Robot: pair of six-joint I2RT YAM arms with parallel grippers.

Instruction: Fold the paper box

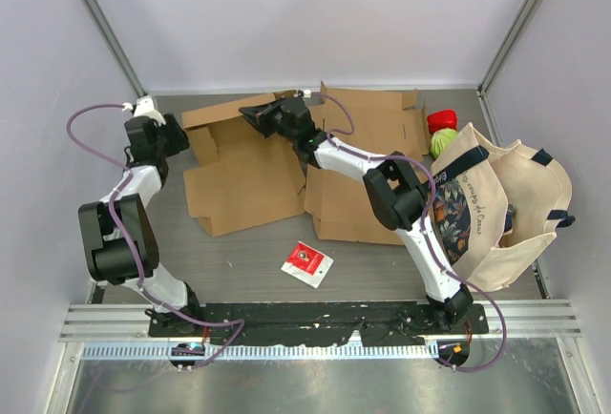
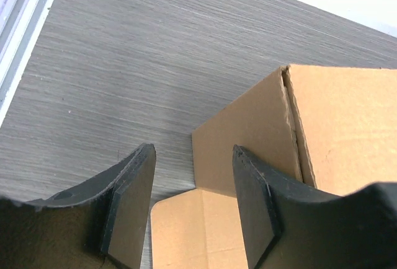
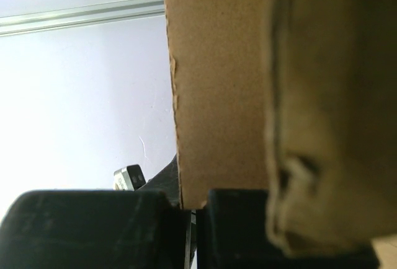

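The paper box (image 1: 243, 180) is a partly folded brown cardboard sheet on the grey table (image 1: 239, 261), left of centre. My left gripper (image 1: 187, 144) hovers at its left edge. In the left wrist view the left gripper (image 2: 193, 151) is open, with a cardboard flap (image 2: 186, 232) below the gap and a raised panel (image 2: 248, 139) just beyond it. My right gripper (image 1: 258, 114) is at the box's back edge. In the right wrist view the right gripper (image 3: 192, 204) is shut on the edge of an upright cardboard flap (image 3: 217, 95).
A second cardboard sheet (image 1: 368, 161) lies to the right, under the right arm. A cream tote bag (image 1: 501, 204) stands at the right edge, with a red and green object (image 1: 441, 128) behind it. A small red packet (image 1: 306, 263) lies near the front.
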